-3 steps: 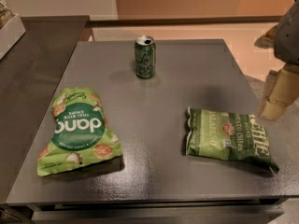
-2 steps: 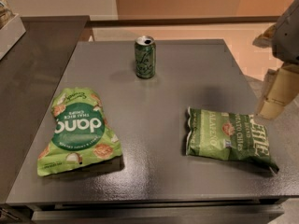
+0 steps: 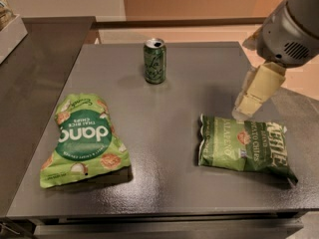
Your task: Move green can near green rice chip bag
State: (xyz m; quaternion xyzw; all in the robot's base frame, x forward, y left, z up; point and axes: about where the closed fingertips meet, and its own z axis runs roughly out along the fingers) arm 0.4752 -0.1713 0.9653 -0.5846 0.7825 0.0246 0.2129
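Judging from how things lie, you have the whole task ahead of you: nothing is grasped and nothing is placed.

Your dark table [image 3: 169, 193] carries three things. The biggest is the green rice chip bag [image 3: 82, 138], lying flat on the near left part of the top with its label upside down to the camera. Opposite it, on the near right, lies a green jalapeño chip bag [image 3: 244, 148]. That one is not your target, so keep the two apart in your mind.

The arm's grey housing [image 3: 291, 26] reaches in from the upper right. Below it the gripper [image 3: 243, 109] hovers over the table's right side, just above the far edge of the jalapeño bag, and it holds nothing. It is open.

Smallest is the green can [image 3: 155, 61], upright toward the far edge, about midway across. It stands well apart from the rice chip bag and from the gripper.

As I judge it, these steps are left:
- Take the gripper left and back to the can.
- Grasp the can.
- Carry it toward the near left.
- Set it down upright just beside the rice chip bag.
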